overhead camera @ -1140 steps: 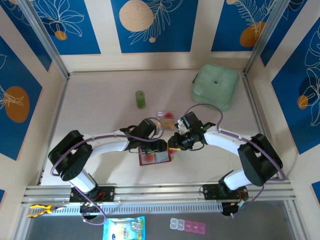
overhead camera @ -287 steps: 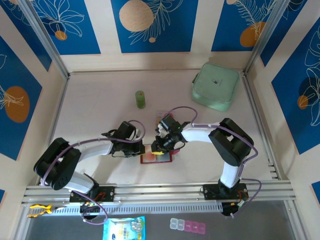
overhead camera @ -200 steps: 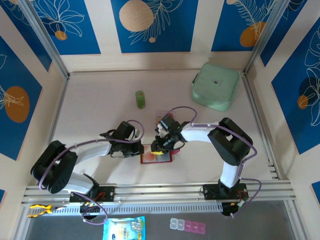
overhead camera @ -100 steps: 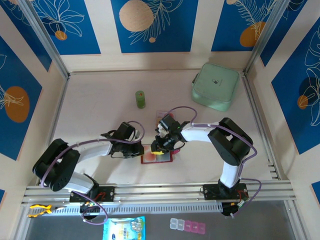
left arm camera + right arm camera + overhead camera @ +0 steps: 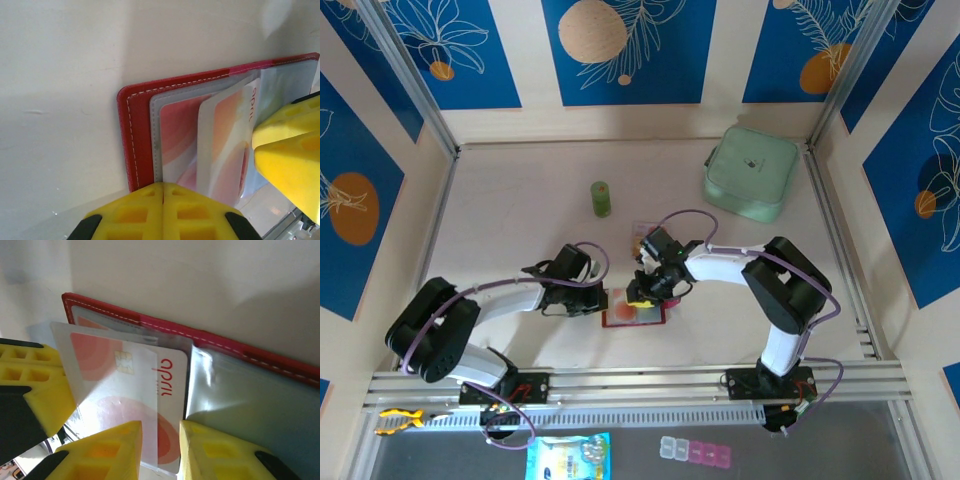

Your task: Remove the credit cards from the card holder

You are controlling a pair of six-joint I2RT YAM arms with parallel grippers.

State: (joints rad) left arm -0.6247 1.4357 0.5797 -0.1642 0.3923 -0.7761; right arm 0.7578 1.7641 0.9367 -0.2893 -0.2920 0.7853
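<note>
The red card holder (image 5: 634, 315) lies open on the table, its stitched edge (image 5: 134, 142) and greyish clear pockets (image 5: 245, 405) showing. A pale credit card (image 5: 125, 385) with orange-pink circles, a chip and red lettering sticks partly out of a pocket, and it is seen from the other side as the pale card (image 5: 225, 145). My left gripper (image 5: 163, 192) is shut, its tip pressing on the holder's left edge (image 5: 603, 299). My right gripper (image 5: 160, 452) is slightly open, its fingers straddling the card's near end (image 5: 642, 293). A second pinkish card (image 5: 177, 130) sits inside a pocket.
A mint-green pouch (image 5: 751, 172) lies at the back right. A small green bottle (image 5: 601, 198) stands behind the arms, and a clear plastic box (image 5: 646, 233) sits just behind the right gripper. Metal rails (image 5: 640, 385) run along the near edge.
Both grippers came down onto the holder since the oldest frame. In the last half second the right gripper shifted slightly back and right; the left arm stayed still.
</note>
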